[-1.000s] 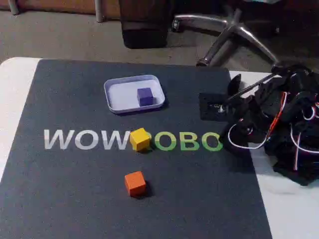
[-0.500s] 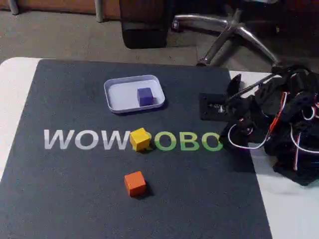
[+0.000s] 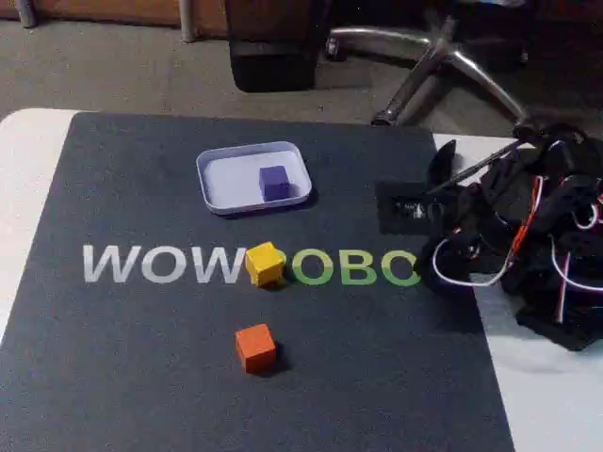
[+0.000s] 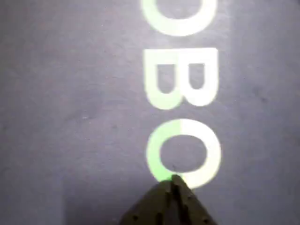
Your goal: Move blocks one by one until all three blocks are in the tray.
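Altogether three blocks show in the fixed view: one purple block (image 3: 274,182) lying inside the single tray (image 3: 218,183), one yellow block (image 3: 265,264) on the white-and-green lettering (image 3: 160,265), and one orange block (image 3: 254,347) nearer the camera on the dark mat (image 3: 141,358). At the mat's right edge sits the folded arm; its gripper (image 4: 171,183) has its fingers pressed together, holding nothing. Beyond the white table (image 3: 24,160), a chair base (image 3: 433,56) stands on carpet.
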You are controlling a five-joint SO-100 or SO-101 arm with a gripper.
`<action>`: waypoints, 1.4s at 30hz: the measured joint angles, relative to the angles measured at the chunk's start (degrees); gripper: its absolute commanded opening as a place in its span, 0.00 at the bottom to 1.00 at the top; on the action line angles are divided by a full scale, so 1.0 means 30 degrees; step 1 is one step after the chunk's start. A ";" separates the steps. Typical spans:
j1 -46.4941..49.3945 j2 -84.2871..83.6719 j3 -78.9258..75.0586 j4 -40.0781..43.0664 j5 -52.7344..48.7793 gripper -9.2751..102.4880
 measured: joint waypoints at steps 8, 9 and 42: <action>-0.2168 0.0000 0.0000 -0.0557 -0.1113 0.01; -0.1992 0.0000 0.0000 -0.0937 -0.1553 0.01; -0.5830 -3.5068 -3.5068 0.7207 0.5596 0.06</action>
